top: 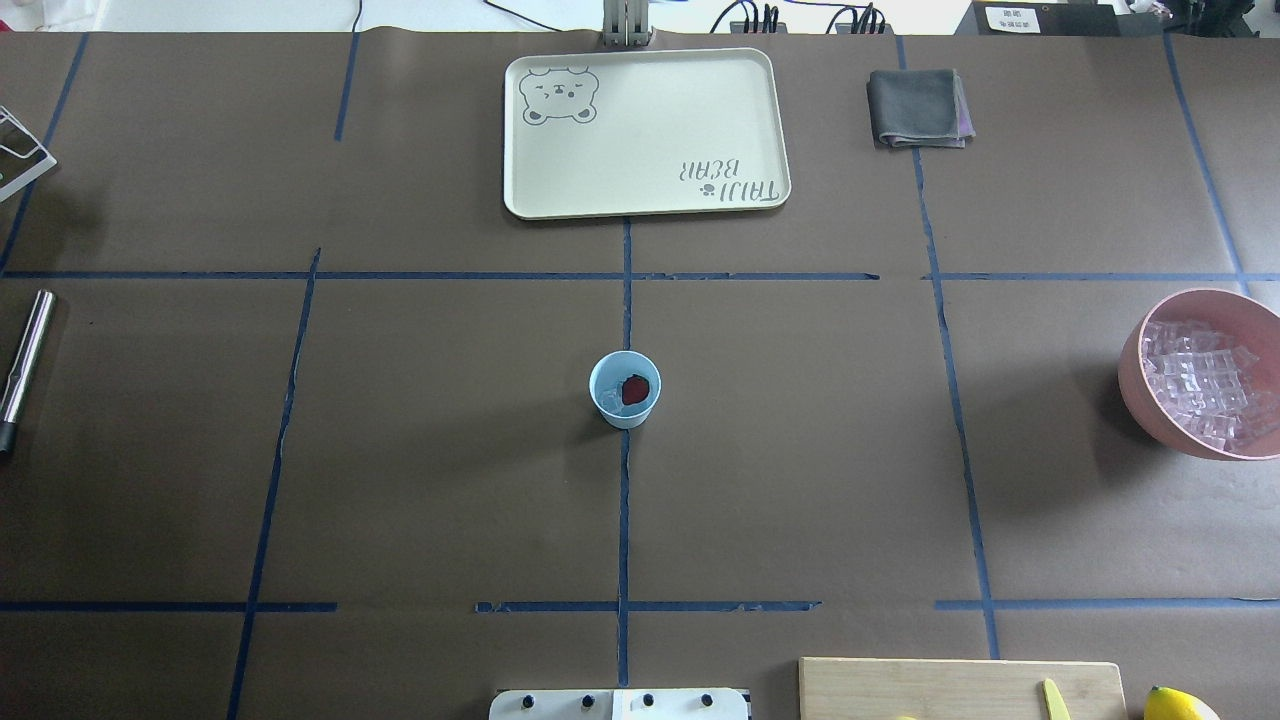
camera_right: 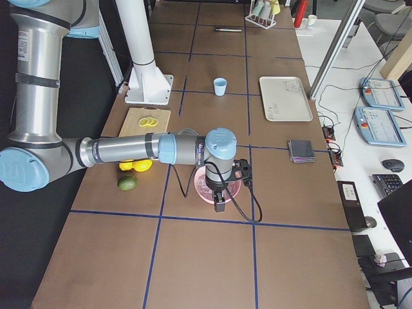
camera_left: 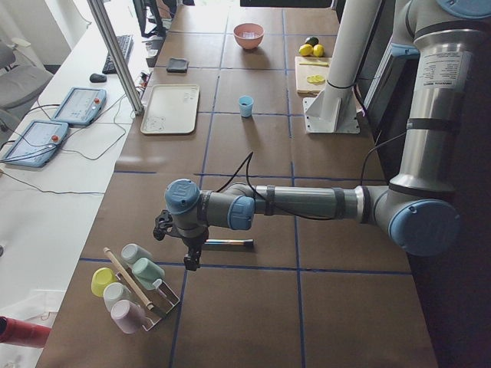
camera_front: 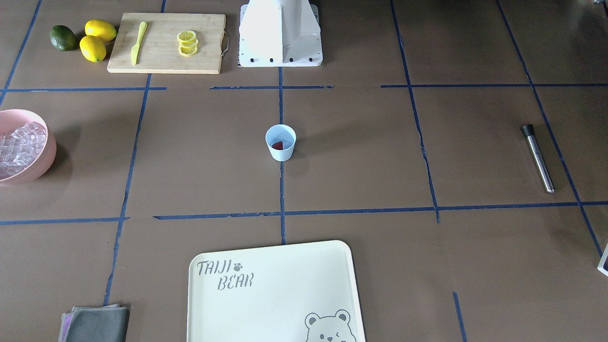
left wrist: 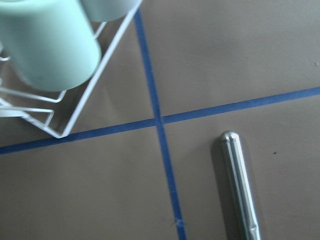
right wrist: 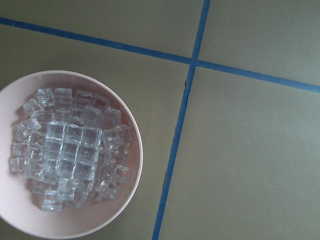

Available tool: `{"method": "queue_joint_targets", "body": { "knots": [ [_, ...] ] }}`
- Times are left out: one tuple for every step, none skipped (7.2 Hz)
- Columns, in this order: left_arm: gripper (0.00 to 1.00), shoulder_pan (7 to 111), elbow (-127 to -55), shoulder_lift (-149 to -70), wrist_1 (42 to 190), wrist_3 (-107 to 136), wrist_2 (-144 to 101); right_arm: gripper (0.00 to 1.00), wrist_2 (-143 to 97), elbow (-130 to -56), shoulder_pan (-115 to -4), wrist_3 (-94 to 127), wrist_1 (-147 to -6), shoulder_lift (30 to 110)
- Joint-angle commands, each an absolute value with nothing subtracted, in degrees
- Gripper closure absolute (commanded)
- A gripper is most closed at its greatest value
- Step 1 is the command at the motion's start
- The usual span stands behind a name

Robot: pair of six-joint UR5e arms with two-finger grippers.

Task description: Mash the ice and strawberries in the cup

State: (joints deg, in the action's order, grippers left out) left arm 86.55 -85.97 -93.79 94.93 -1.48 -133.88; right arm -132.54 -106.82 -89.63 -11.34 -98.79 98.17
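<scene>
Well, the counter (camera_front: 361, 156) is wide and mostly bare, and my two arms are spread to its opposite ends, far from the middle where the work belongs. My left arm (camera_left: 307, 203) reaches low across one end, with the left pincer (camera_left: 192, 257) pointing down just beside the metal rod (camera_front: 538, 158). That rod lies flat on the counter, so I have not picked it up. My right arm (camera_right: 129, 149) stretches over the other end, and the right pincer (camera_right: 219, 203) hangs above the pink bowl (top: 1138, 395). Both pincers show only from the side, so I cannot tell whether either is released or clenched.

The bowl is heaped with ice (right wrist: 70, 145). The cup (camera_front: 280, 153) stands upright on the centre tape line, well apart from both pincers. Inside it sits the strawberry (top: 635, 389). A pale glint beside it may be a cube or two, but I cannot be sure.

As I judge it, the berry is loaded, the ice in the cup is doubtful, and no mashing has begun. Taking up the rod, carrying it to the cup and pressing down are all left to do.
</scene>
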Motion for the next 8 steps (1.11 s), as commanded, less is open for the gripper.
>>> {"method": "queue_joint_targets", "body": {
  "knots": [
    [0.00,88.42,-86.48,-92.12,95.09,-1.49,-135.79,0.01,-132.63,-106.79,-89.56,-11.34,-98.79,98.17],
    [0.00,88.42,-90.31,-89.50,94.84,-1.15,-134.92,0.01,-132.54,-106.79,-89.56,-11.34,-98.79,98.17],
    [0.00,89.72,-91.22,-88.60,95.36,-1.58,-135.70,0.01,-132.54,-106.79,-89.65,-11.34,-98.79,98.17],
    [0.00,92.09,-90.97,-87.55,95.45,-1.41,-135.36,0.01,-132.54,-106.61,-89.56,-11.34,-98.79,98.09],
    [0.00,92.20,-91.49,-87.10,95.36,-1.41,-135.18,0.01,-132.54,-106.61,-89.65,-11.34,-98.79,98.00],
    [0.00,92.20,-91.23,-87.10,95.27,-1.49,-135.00,0.01,-132.54,-106.70,-89.56,-11.34,-98.79,98.00],
    [0.00,92.20,-91.49,-87.19,95.19,-1.49,-134.91,0.01,-132.54,-106.61,-89.56,-11.34,-98.79,97.91],
    [0.00,92.20,-91.41,-87.10,95.01,-1.58,-134.91,0.01,-132.54,-106.61,-89.65,-11.34,-98.79,97.82]
  ]
}}
